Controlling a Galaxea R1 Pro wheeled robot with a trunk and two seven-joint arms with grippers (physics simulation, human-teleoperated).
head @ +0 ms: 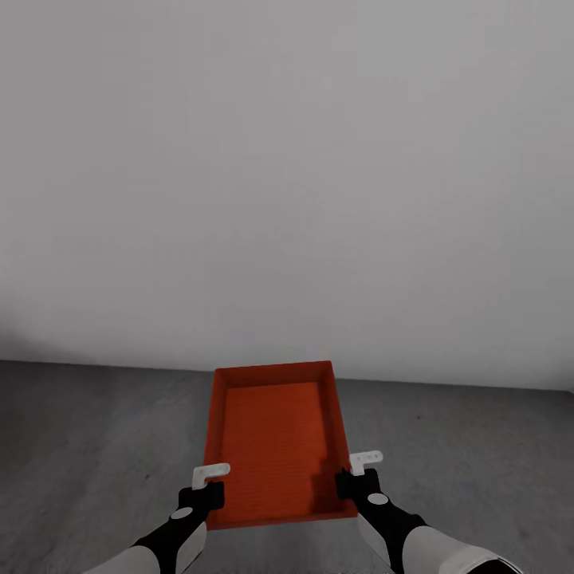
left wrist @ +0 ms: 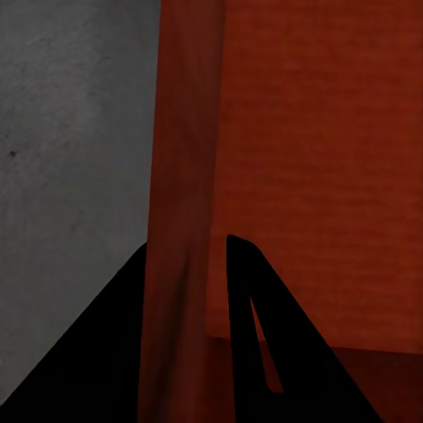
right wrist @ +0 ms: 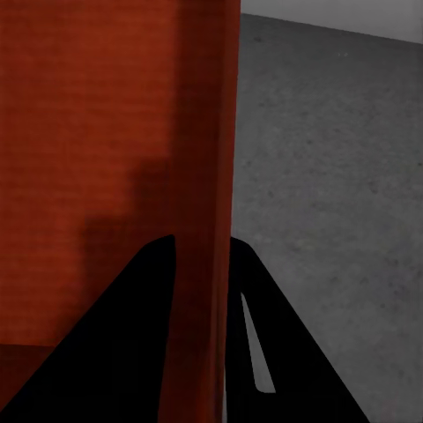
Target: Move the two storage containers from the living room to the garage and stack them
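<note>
**One bin held at both long walls over the concrete**

Head view: a single red-orange storage container sits in the lower middle of the frame, its long axis running straight away from the robot toward the white wall that takes up the upper two thirds. The grey concrete floor spreads to either side. The left gripper is on the bin's left long wall near the near corner, at lower left; the right gripper is on the right long wall opposite, at lower right. Both arms are equally close, one to each side, so the bin lies between the fingers rather than ahead of them. I judge the coming set-down turns on keeping that axis square and both sides level. Whether the bin's base touches the floor or hangs above it cannot be told from here. The arms are cut off by the bottom edge.

Left wrist view: the bin's side wall runs up the middle of the frame, with one dark finger inside the bin and the other outside over the floor. The jaws straddle the wall, narrowed onto it.

Right wrist view: the same arrangement mirrored, with a finger inside against the orange bottom and its partner outside, closed down on the wall between them. The fingers are plain black silhouettes, so the contact itself is hard to make out.
</note>
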